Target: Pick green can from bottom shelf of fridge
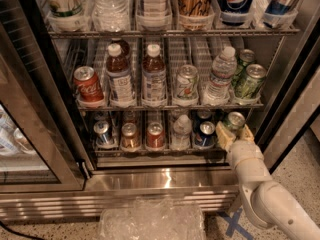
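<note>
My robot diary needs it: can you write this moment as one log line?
gripper: at the green can | green can: upright, right end of the bottom shelf | fridge: door open | lift: under way

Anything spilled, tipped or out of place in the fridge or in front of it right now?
Nothing inside looks tipped or spilled. The one oddity: crumpled clear plastic on the floor before the fridge. The claw is at the green can, right end of the bottom shelf.

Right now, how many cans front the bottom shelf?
5: blue can far left, copper can, red can, dark-blue can right of the water bottle, green can at the right end, gripper at it. Others may hide behind.
</note>
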